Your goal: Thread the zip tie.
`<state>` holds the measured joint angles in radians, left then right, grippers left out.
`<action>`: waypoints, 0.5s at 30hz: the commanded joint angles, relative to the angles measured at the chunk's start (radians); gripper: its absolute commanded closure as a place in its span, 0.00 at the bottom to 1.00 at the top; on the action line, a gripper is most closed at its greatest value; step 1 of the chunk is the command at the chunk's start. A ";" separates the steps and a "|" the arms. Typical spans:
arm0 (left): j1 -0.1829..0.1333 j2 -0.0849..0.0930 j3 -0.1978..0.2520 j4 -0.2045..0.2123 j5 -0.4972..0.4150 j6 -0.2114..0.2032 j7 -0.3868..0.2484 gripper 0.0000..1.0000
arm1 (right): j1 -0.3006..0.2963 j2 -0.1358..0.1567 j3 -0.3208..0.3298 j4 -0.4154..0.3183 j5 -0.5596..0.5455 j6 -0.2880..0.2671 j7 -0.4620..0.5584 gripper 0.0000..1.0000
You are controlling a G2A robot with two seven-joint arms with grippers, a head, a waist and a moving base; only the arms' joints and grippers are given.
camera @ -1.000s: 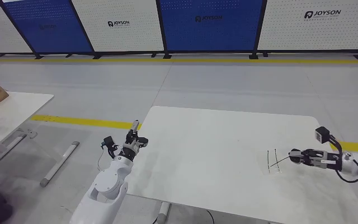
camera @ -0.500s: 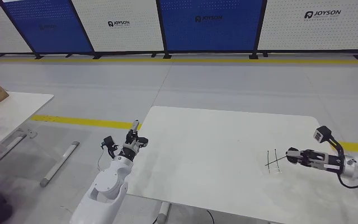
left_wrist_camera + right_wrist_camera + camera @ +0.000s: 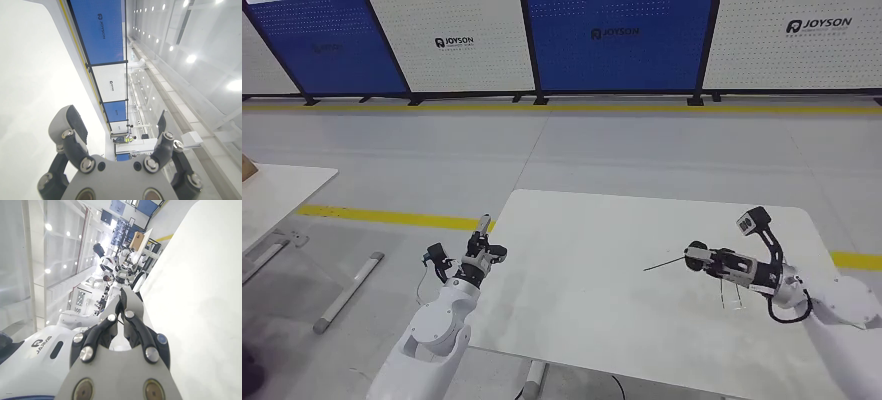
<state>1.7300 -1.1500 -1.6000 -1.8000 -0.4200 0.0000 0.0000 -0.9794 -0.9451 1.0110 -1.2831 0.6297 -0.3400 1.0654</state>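
The right gripper (image 3: 694, 257) is sitting out over the white table (image 3: 582, 300), right of its middle, and it is gripping the zip tie (image 3: 664, 264). The jaws are pressed together on one end of the thin dark strip. The rest of the tie is poking straight out past the fingertips, free and unsupported, and pointing toward the table's centre and the left arm's side. Whether the free tip is brushing the tabletop cannot be told from above.

From the right wrist view, the two fingers (image 3: 130, 302) are lying flat against each other, with no daylight showing between the pads. The tie itself is too thin to pick out there.

Just behind that gripper, under the wrist, two more thin dark strips (image 3: 729, 293) are lying on the table, close together and apart from the held tie.

Over on the far side, the left gripper (image 3: 482, 243) is hanging at the table's left edge, well apart from the zip tie. Its jaws are standing wide open with nothing between them. In the left wrist view the ridged pads (image 3: 76, 121) are facing each other across a broad gap. The tabletop is running alongside one of the fingers.
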 commanded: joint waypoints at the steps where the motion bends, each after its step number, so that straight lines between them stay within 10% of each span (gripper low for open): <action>1: 0.000 0.000 0.000 0.000 0.000 0.000 0.000 0.00 | 0.000 0.001 0.001 0.002 0.002 0.000 0.004 1.00; 9: 0.000 0.000 0.000 0.000 0.000 0.000 0.000 0.00 | 0.000 0.001 0.001 0.002 0.002 0.000 0.004 1.00; 15: -0.025 -0.001 0.028 -0.022 0.043 0.010 -0.031 0.00 | -0.089 -0.009 0.061 -0.065 -0.008 0.000 -0.208 1.00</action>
<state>1.7135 -1.1504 -1.5849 -1.8167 -0.3905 0.0026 -0.0251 -1.0530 -0.9511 1.0598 -1.3326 0.6419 -0.3399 0.9161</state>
